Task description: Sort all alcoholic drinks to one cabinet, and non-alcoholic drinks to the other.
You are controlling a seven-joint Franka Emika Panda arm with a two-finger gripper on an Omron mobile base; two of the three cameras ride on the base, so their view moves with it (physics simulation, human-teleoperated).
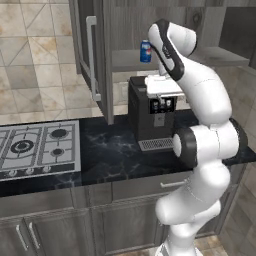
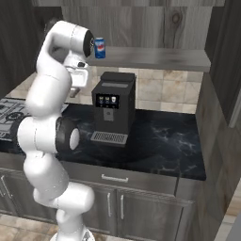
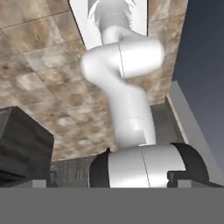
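Seemingly the blue soda can (image 1: pixel 145 51) stands upright on the open wall cabinet (image 1: pixel 95 60) shelf, arm folded nearby; I cannot tell how wide the claw is or whether it grips; I'd withdraw slowly, avoiding knocking the can.

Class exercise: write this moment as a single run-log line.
soda can: upright on open cabinet shelf | gripper: jaw state unclear | coffee machine: on counter | other drinks: unplaced

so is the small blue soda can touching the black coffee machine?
Apart. The right base view shows the blue soda can on the cabinet shelf, above the coffee machine.
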